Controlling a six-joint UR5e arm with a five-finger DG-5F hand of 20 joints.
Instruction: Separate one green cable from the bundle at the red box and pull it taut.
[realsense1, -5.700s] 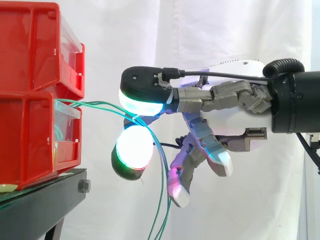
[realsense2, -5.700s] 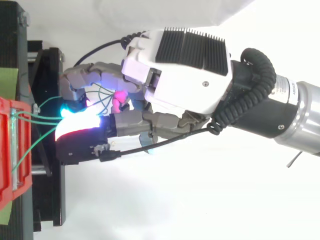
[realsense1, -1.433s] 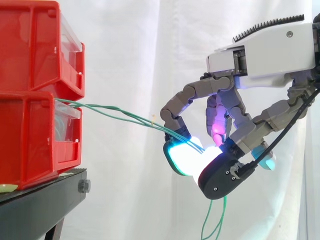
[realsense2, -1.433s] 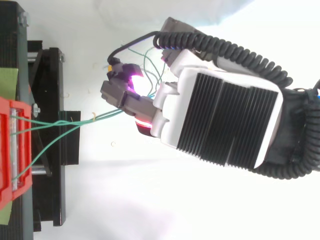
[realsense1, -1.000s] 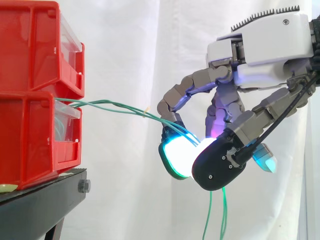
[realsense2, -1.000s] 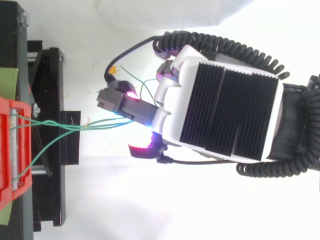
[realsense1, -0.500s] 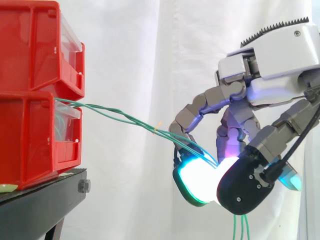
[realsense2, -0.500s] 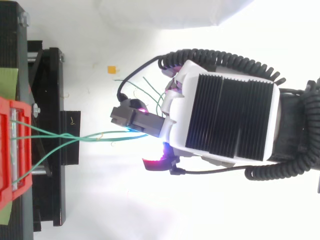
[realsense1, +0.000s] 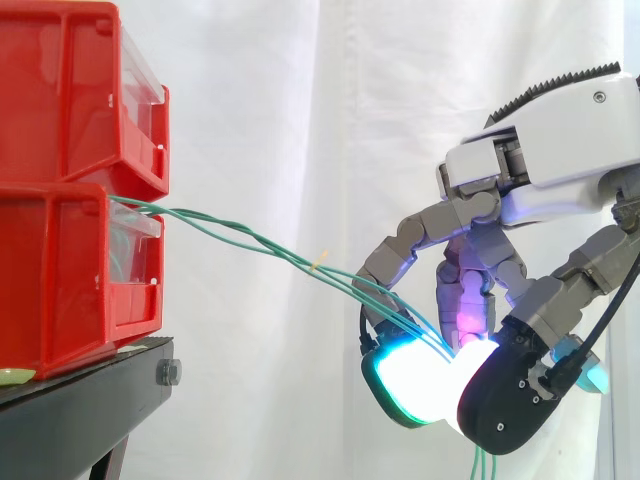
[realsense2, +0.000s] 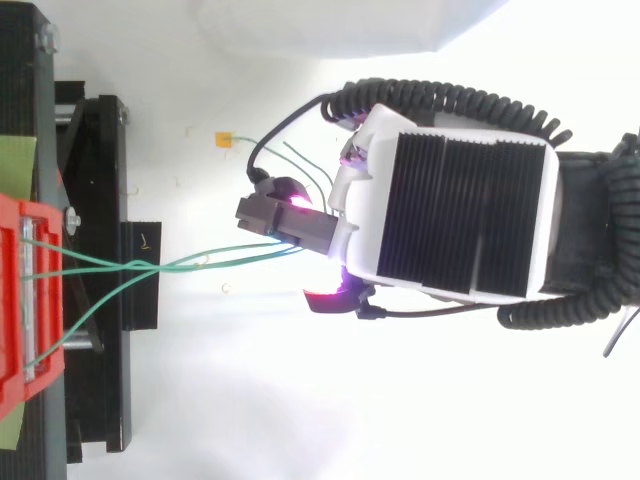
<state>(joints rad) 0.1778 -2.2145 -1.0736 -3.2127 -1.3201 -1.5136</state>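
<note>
glossy red plastic bins (realsense1: 62, 262); matt black stand (realsense1: 88, 412); white cloth curtain (realsense1: 300, 120)

— Entry: legible text, labels, numbers, signs?
— None legible. Red bins (realsense1: 70, 150), hand (realsense1: 550, 170): no print discernible. Yellow tag (realsense1: 318, 263) on green cables (realsense1: 270, 247): too small to read.

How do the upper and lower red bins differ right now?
Green cables come out of the lower red bin; none leave the upper red bin. The lower one rests on the black stand; the upper one sits stacked on it. Both are red with clear fronts.
</note>
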